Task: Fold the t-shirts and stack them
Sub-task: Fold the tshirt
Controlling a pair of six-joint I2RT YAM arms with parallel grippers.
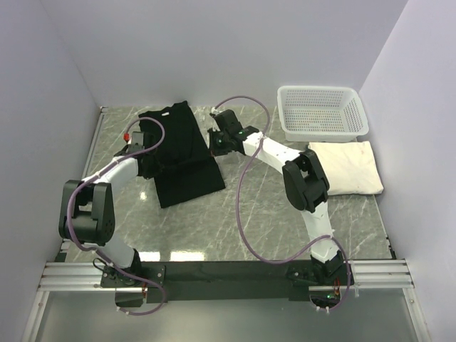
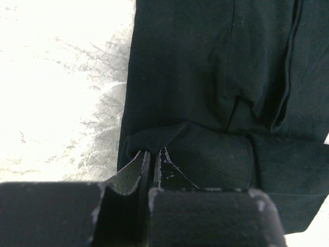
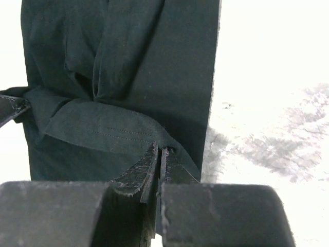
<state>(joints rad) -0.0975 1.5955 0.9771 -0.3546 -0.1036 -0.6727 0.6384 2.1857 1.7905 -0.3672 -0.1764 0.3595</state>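
Black tee (image 1: 183, 158), one; cream tee (image 1: 347, 168), one

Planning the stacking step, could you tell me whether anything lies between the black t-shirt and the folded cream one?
No loose object does. Between the black t-shirt and cream t-shirt is only table, crossed by the right arm itself. The basket sits behind.

No writing, brand or number can be read in any view. The black t-shirt (image 1: 184, 162), the cream-white t-shirt (image 1: 349, 168) and the mesh basket (image 1: 324, 132) show plain surfaces, apart from a small white label at the black t-shirt's neck.
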